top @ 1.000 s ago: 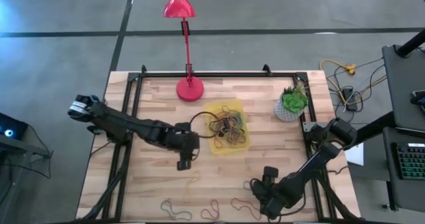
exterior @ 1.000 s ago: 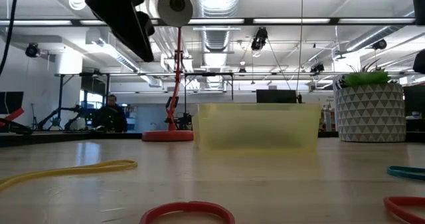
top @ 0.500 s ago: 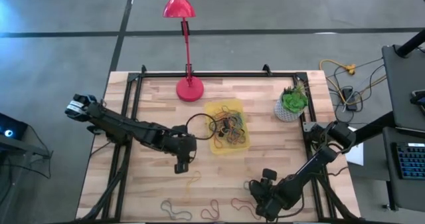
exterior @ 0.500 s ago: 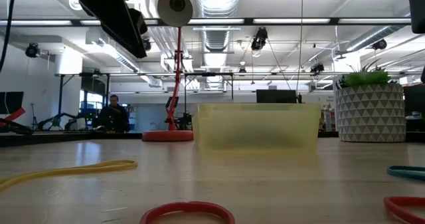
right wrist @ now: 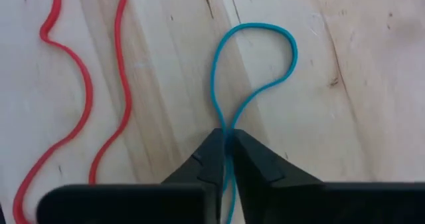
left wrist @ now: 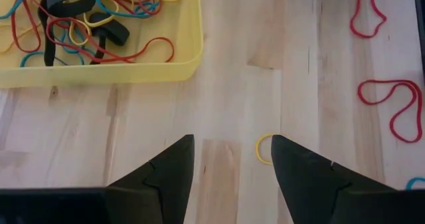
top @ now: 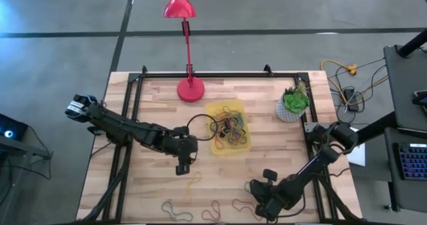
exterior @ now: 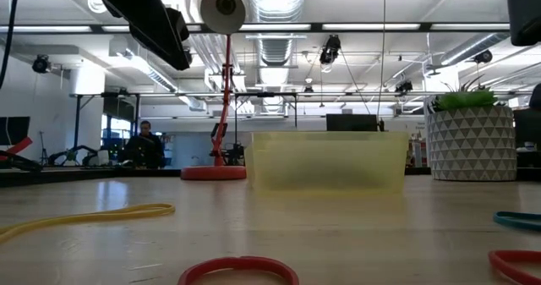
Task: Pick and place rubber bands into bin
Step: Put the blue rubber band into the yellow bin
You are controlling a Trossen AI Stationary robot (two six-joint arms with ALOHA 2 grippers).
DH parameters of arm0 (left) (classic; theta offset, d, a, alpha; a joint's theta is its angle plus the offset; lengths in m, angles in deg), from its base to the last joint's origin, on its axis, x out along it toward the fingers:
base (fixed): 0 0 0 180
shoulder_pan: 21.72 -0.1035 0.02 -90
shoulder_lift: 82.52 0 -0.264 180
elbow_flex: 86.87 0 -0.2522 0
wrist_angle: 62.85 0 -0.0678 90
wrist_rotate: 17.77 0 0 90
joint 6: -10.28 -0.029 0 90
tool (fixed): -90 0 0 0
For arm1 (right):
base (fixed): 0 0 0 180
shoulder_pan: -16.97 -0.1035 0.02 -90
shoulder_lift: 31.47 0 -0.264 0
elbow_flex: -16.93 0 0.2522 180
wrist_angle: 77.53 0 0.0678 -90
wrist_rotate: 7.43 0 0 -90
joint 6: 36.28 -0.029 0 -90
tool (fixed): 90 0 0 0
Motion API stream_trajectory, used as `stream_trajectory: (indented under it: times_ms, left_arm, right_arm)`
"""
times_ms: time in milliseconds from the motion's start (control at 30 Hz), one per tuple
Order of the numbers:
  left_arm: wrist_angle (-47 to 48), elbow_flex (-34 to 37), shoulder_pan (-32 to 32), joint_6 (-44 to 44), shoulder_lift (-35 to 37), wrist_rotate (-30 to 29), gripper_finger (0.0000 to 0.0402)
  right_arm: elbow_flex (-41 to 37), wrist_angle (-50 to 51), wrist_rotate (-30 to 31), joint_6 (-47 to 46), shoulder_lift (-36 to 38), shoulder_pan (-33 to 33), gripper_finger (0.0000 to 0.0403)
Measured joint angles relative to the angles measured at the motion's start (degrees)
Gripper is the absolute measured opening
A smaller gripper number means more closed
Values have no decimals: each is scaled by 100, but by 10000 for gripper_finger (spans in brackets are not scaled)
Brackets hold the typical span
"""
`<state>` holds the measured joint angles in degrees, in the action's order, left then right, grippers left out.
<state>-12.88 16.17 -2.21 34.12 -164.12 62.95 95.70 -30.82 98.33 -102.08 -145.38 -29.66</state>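
The yellow bin point(top: 245, 143) holds several rubber bands point(top: 229, 126) and stands mid-table; it also shows in the low view point(exterior: 330, 160) and the left wrist view point(left wrist: 99, 72). My left gripper point(top: 181, 166) hovers open and empty over bare wood just left of and nearer than the bin, and a small yellow band point(left wrist: 264, 149) lies by one finger. My right gripper point(top: 257, 201) is at the near right, shut on a blue band point(right wrist: 255, 64). Loose bands point(top: 193, 185) lie flat along the near edge, including red ones point(right wrist: 80, 84). My right gripper pinches the blue band between its two fingertips point(right wrist: 211, 154) where its two strands run together point(right wrist: 226, 132). The fingers come from above, pointing down. The band's open loop point(right wrist: 265, 31) lies flat on the wood beyond the fingertips.
A red lamp base point(top: 191, 89) stands behind the bin, and a white pot with a green plant point(top: 293, 105) stands at the far right. Red bands point(left wrist: 392, 108) lie on the wood near my right gripper. A person point(exterior: 142, 145) sits far off in the room.
My left gripper has drifted a little toward the table's left and near edges, away from the bin. My right gripper has come down to the wood and closed. The bands on the table lie as before.
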Motion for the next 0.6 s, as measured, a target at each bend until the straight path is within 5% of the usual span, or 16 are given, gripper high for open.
stream_trajectory:
  times_ms: [200, 600]
  left_arm:
    - [-16, 0, 6, -2, 0, 0, 185]
    - [-35, 0, 13, -7, 0, 2, 185]
  right_arm:
    - [-18, 5, -120, -164, 173, 173, 9]
    - [-44, 323, 1743, -184, 1670, 1078, 8]
